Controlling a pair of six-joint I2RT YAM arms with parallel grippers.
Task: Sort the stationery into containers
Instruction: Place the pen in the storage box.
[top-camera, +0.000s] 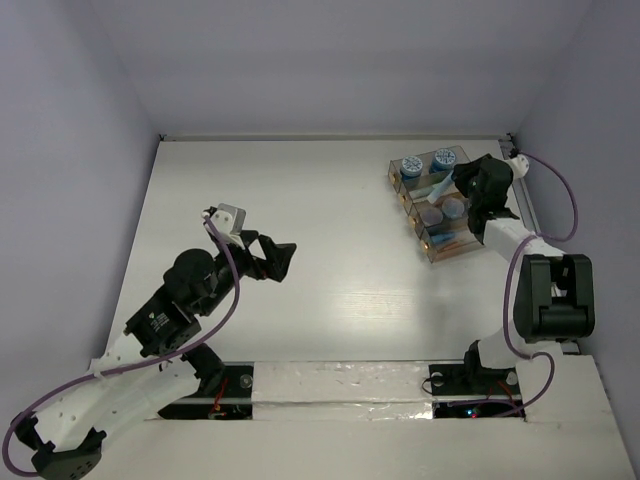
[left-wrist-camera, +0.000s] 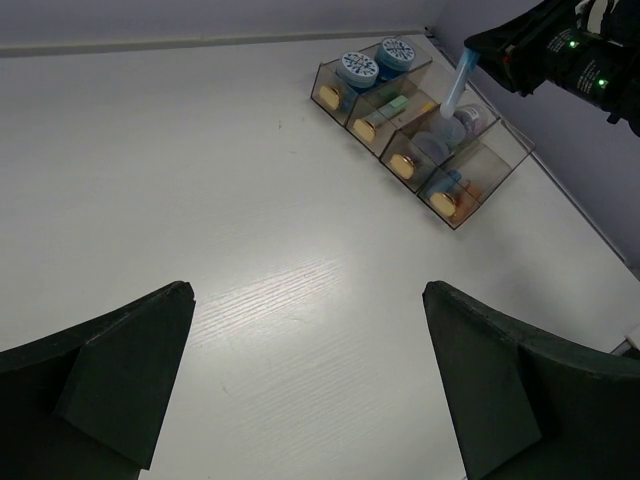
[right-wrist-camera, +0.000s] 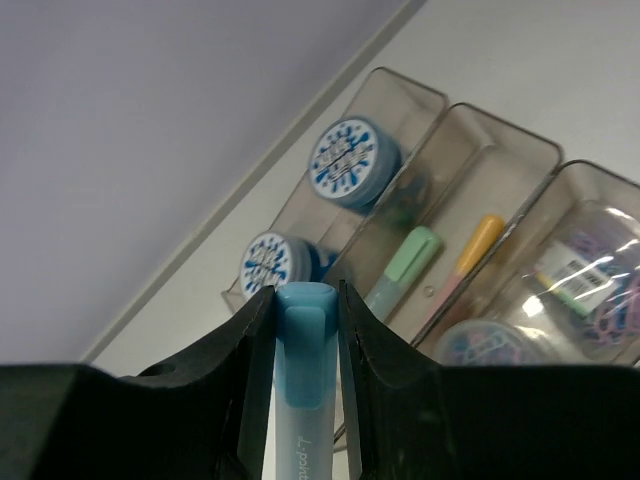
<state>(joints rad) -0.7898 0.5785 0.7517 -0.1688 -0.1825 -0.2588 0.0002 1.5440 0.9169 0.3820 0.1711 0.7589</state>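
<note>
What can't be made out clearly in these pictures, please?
- Light-blue stick: lower end cut off by the bottom edge, sides covered by the right gripper, right wrist view.
- Jar: lower part behind that gripper, same view.
- Nearest bin: contents too small, top view.

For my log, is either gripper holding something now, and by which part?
The right gripper grips a light-blue stick near its upper end; the left gripper is open and empty.
</note>
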